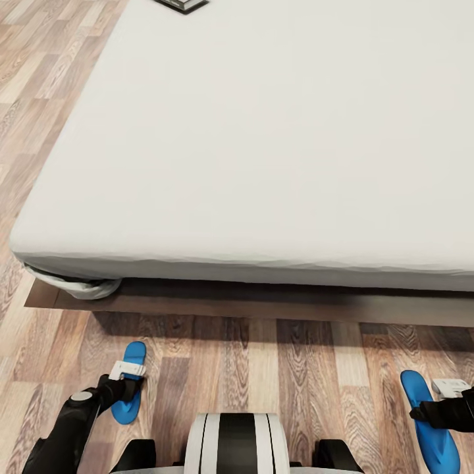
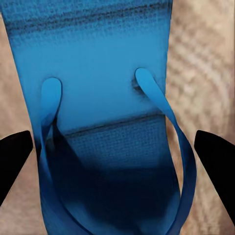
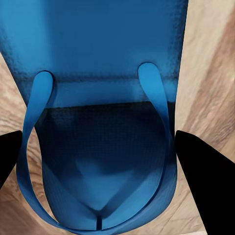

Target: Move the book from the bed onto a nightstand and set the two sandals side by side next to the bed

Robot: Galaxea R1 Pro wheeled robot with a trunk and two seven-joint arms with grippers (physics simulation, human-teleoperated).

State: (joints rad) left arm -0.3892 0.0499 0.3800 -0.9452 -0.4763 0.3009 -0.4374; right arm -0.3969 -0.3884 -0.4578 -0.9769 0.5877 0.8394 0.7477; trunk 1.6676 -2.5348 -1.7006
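Observation:
Two bright blue sandals lie on the wood floor in front of the bed (image 1: pixel 263 145). The left sandal (image 1: pixel 135 353) (image 2: pixel 98 58) sits under my left gripper (image 1: pixel 127 390) (image 2: pixel 114 159), which is open with one black finger on each side of its straps. Over the right sandal (image 1: pixel 431 444) (image 3: pixel 107 44) my right gripper (image 1: pixel 428 413) (image 3: pixel 98 161) is open the same way, straddling the strap loop. The sandals are far apart. The book (image 1: pixel 182 4) lies on the mattress at the far edge of the head view, cut off. The nightstand is out of view.
The bed's dark wooden frame (image 1: pixel 263 304) runs across just beyond the sandals, with a bunched sheet corner (image 1: pixel 79 284) at its left end. Wood-plank floor (image 1: pixel 276 375) lies between the sandals and to the left of the bed. My base (image 1: pixel 236 444) is at the bottom centre.

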